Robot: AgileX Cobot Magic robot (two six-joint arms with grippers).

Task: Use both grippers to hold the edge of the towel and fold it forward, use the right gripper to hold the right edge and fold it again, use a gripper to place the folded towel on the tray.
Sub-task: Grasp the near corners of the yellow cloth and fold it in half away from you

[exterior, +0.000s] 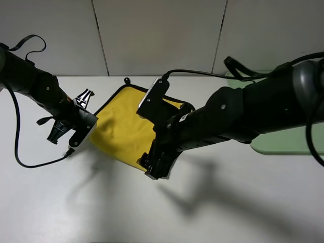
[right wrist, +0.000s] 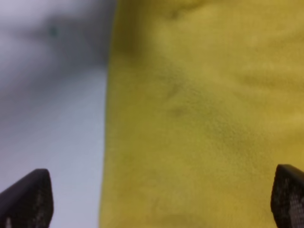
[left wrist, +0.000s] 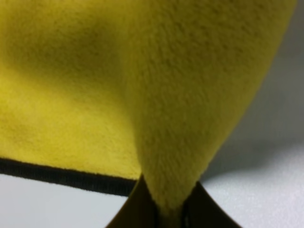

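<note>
Yellow towel point(exterior: 121, 132) lies mid-tabletop point(exterior: 238, 212) toward back edge; left gripper point(left wrist: 167, 216) jaws clamped on raised fold at its left side; right gripper point(right wrist: 161, 202) jaws wide, straddling towel's front edge. Pale green tray point(exterior: 286, 144) at tabletop's right edge.

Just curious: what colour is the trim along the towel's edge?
Black edge on a bright yellow towel; clearest in the left wrist view.

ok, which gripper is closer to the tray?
Right. The right gripper, open over the towel, sits left of the tray; the left gripper, pinching it, is farther left.
</note>
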